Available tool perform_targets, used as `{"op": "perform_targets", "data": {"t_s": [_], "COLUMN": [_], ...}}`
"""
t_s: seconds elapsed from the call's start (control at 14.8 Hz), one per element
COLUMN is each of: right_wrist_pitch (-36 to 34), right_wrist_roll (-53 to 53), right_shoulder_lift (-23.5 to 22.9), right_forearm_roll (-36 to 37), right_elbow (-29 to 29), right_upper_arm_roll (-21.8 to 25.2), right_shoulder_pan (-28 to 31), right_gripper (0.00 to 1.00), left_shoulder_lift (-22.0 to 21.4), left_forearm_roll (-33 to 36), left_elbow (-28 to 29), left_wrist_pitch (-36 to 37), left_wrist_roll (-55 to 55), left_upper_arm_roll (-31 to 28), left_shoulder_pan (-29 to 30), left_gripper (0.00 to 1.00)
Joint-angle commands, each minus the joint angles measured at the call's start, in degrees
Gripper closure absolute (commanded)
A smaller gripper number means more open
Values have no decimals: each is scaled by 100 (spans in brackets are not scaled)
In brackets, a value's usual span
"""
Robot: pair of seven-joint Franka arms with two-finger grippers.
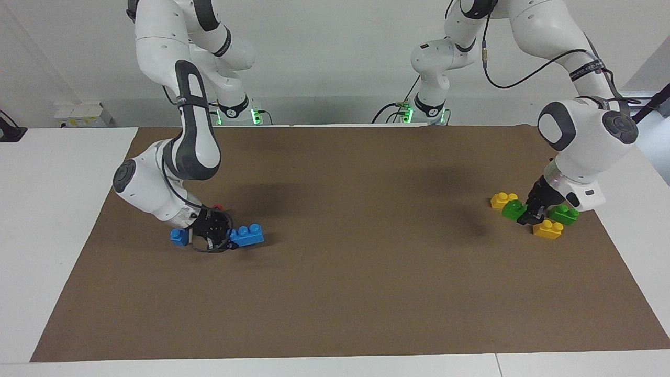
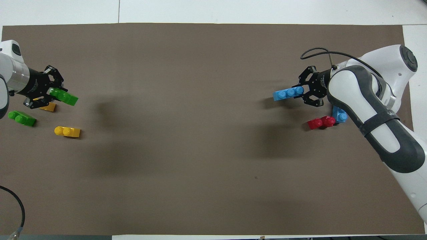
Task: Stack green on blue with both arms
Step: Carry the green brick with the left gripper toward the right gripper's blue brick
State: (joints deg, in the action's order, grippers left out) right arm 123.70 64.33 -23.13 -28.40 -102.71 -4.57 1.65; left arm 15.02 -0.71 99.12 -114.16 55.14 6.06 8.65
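Green brick (image 2: 64, 96) clamped in left gripper (image 2: 50, 94) — blue brick (image 2: 289, 93) in right gripper (image 2: 305, 91).

Left claw (image 2: 53, 95) grips a green brick (image 2: 64, 96); right claw (image 2: 305, 91) grips a blue brick (image 2: 288, 94).

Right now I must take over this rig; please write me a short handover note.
Left end effector: shut on a green brick, raised at its end of the mat.
Right end effector: shut on a blue brick, raised at its end.
On the mat: spare green brick and two yellow bricks near the left arm; second blue brick and red bricks near the right arm.
Done: both bricks picked.
Left: bring them together, press green onto blue.
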Motion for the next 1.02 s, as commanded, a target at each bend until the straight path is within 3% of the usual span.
{"op": "perform_targets", "data": {"t_s": [0.0,0.54,0.95], "right_wrist_pitch": [-205,171,1628], "right_wrist_roll": [325,2179,3136], "right_shoulder_lift": [335,502,573], "right_forearm_roll": [-157,-157,-157], "right_elbow": [-65,-187,-802], "right_upper_arm_roll": [0,17,8], "right_shoulder_pan": [-383,-1429,-2247], "right_gripper": [100,100,100], "left_shoulder_lift": [-201,-596,-667], "left_forearm_roll": [124,115,115], "left_elbow": [81,125,221], "left_wrist_pitch": [139,394,298], "left_wrist_roll": [1171,3825,5805], "left_upper_arm_roll": [-34,-26,-26], "left_shoulder_pan": [-380,-1435,-2164], "left_gripper": [100,100,100]}}
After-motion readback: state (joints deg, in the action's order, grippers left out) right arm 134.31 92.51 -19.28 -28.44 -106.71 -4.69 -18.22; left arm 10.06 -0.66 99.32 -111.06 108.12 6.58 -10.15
